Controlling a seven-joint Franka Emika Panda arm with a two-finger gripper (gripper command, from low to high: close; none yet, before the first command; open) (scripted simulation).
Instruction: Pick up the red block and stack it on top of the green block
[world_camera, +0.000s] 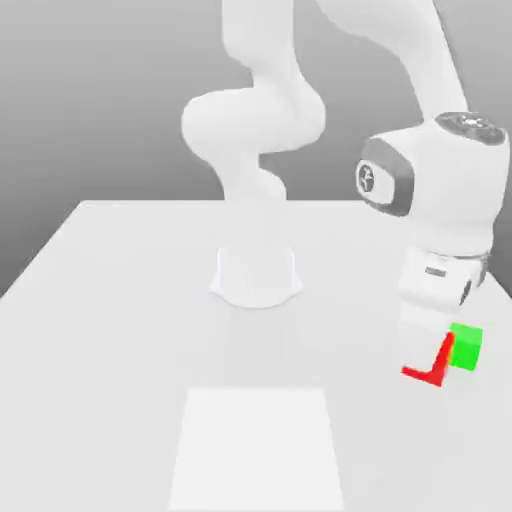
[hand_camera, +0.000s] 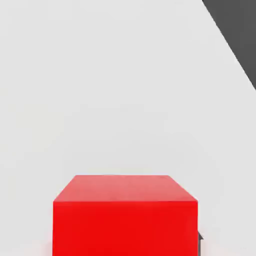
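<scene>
Your pincer stands low over the red block at the table's edge on the exterior view's right; you cannot tell its opening or grip. The green block sits just beside the red, toward that same right.

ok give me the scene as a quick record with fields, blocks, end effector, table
red block: near the table's edge on the exterior view's right, mostly hidden behind the end effector there; fills the lower part of the hand view
green block: right beside the red block, on its far right side in the exterior view
end effector: low over the red block, fingers not discernible
table: white, with a lighter rectangle near the front
stacking: not yet done
</scene>
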